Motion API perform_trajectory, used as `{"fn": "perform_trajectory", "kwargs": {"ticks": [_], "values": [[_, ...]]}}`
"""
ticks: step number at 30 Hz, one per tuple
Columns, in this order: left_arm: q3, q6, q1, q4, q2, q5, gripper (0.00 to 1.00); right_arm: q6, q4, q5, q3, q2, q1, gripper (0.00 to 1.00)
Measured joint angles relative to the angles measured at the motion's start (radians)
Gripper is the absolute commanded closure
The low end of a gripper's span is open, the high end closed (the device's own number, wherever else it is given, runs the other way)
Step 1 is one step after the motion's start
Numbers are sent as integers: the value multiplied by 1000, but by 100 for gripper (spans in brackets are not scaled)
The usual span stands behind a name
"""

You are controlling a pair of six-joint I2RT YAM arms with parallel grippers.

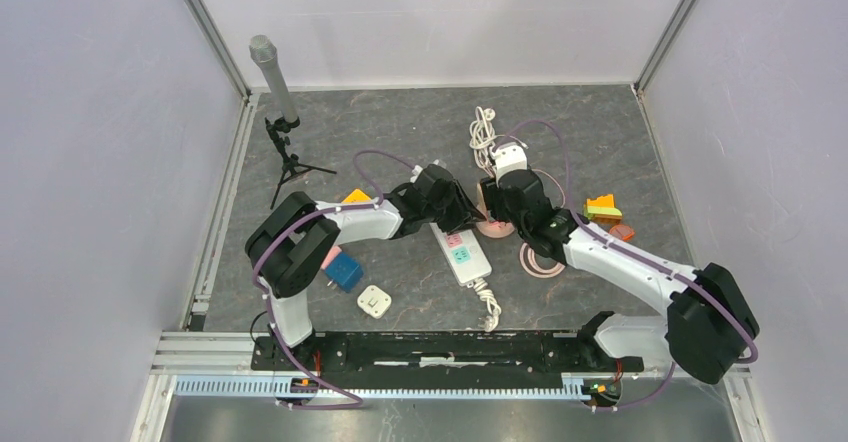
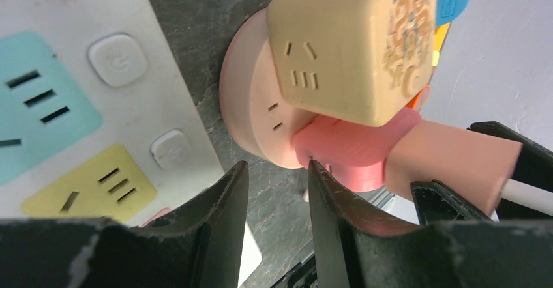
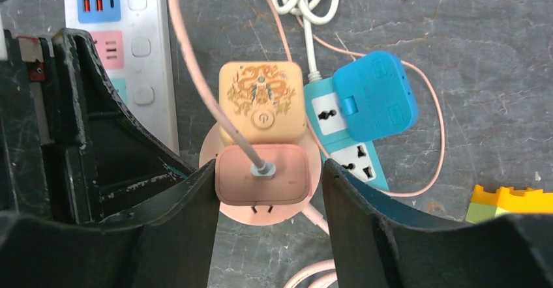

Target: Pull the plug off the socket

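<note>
Over the pink socket, right tool is open around the plug; left tool ajar.

Your left tool hovers narrowly parted and empty, close beside your right tool, which is open around the pink plug.

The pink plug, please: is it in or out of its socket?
In: no bare prongs show between the pink plug and the round socket.
</note>
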Motion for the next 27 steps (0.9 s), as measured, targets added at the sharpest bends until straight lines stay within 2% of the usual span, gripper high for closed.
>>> {"fn": "perform_trajectory", "kwargs": {"ticks": [9, 12, 16, 27], "values": [[64, 59, 13, -37, 20, -32, 52, 32, -11, 15, 35, 39, -2, 43], [66, 74, 18, -46, 20, -32, 52, 50, -33, -6, 36, 46, -2, 63], [65, 76, 22, -50, 19, -28, 50, 77, -40, -18, 36, 45, -2, 100], [-69, 42, 46, 90, -65, 25, 49, 195, -32, -36, 34, 63, 8, 100]]}}
